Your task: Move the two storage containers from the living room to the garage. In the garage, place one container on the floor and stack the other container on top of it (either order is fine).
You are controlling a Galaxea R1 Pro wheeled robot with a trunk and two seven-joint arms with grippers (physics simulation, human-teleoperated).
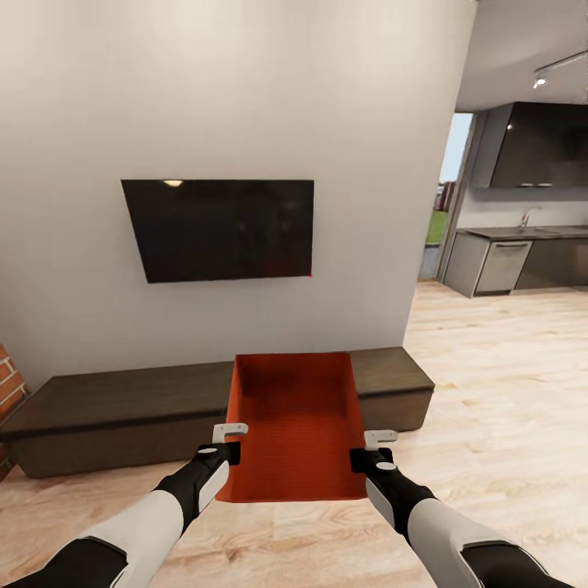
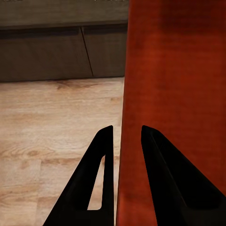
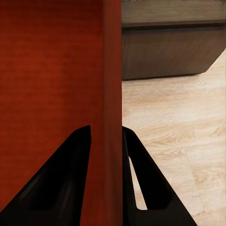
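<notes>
The orange bin (image 1: 296, 425) is up in the air in front of the low dark cabinet (image 1: 122, 404), under the wall TV (image 1: 220, 229). Left gripper (image 1: 229, 442) is pinched on its left wall, right gripper (image 1: 369, 449) on its right wall, wood floor (image 1: 490, 367) below.

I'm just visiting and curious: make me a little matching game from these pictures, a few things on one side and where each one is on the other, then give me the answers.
Things:
1. storage container
2. TV
3. low dark-wood cabinet
4. brick column

Places:
A. at the far left edge of the head view
B. on the floor along the foot of the white wall
C. mounted on the white wall
D. held off the floor between the left gripper and the right gripper, one on each side wall

Pairs: 1-D, 2-C, 3-B, 4-A
</notes>
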